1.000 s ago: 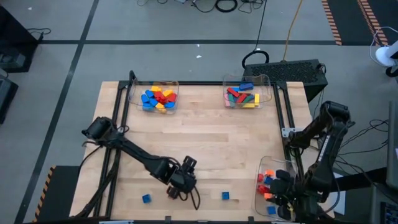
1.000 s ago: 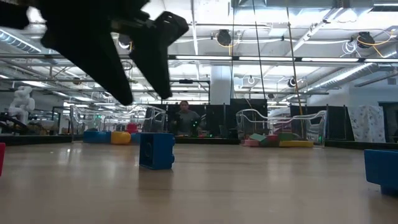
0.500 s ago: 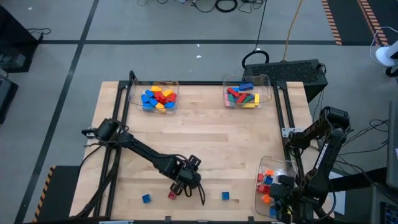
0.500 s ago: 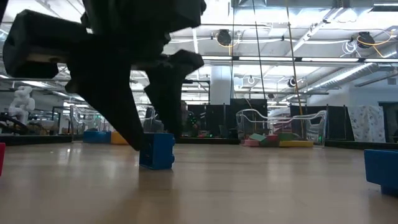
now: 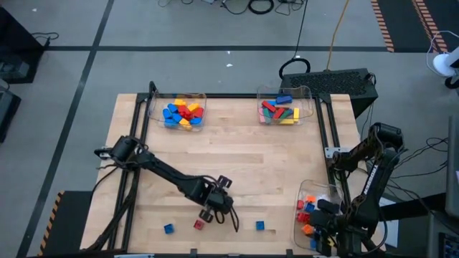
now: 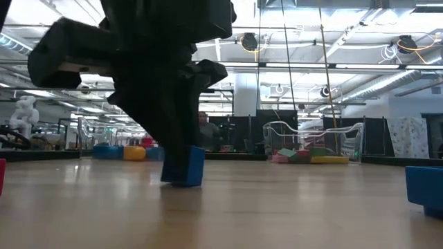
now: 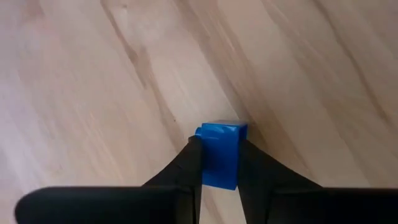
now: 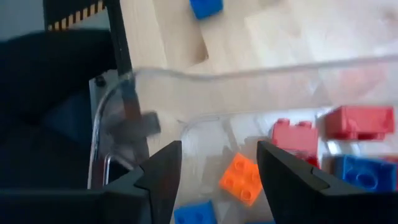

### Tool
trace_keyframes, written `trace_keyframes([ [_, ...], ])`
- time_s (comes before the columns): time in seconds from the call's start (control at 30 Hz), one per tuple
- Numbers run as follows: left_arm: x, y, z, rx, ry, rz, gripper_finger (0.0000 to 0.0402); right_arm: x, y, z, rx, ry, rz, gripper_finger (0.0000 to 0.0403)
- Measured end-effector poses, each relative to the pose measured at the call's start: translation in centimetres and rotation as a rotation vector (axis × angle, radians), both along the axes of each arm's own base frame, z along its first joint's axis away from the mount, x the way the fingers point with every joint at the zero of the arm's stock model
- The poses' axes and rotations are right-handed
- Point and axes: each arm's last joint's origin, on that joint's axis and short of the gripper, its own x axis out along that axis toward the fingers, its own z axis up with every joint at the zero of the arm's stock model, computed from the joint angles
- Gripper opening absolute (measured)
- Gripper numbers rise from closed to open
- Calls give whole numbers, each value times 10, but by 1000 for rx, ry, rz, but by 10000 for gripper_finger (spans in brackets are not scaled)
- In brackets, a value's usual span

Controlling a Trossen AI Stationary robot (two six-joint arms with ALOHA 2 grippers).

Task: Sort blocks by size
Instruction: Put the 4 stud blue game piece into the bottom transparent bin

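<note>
A: Where is the small blue block [image 7: 221, 154] found?
B: On the wooden table [image 5: 237, 154], clamped between the left gripper [image 7: 219, 163] fingers.
A: And the right gripper [image 8: 217, 163]?
B: Spread apart, empty, over the clear tray [image 8: 249, 81].

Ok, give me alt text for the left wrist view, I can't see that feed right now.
A small blue block sits pinched between the left gripper's two dark fingers, resting on the light wooden table. Nothing else shows in this view, only bare wood grain around the block.
</note>
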Motion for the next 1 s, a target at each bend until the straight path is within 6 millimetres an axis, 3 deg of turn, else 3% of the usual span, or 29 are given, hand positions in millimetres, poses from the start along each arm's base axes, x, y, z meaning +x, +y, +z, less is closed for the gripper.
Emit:
trace_keyframes([
  [0.13,5,1,3,16,-73,81,77,8,-4,3,-94,-157,-13,192],
  [0.43,30,-1,32,-185,-396,199,79,42,-10,12,-385,-542,-74,192],
  [0.63,43,-4,51,-271,-619,217,79,69,-19,14,-362,-520,-110,192],
  [1.0,50,-1,63,-273,-755,179,79,106,-33,22,-428,-527,-19,202],
])
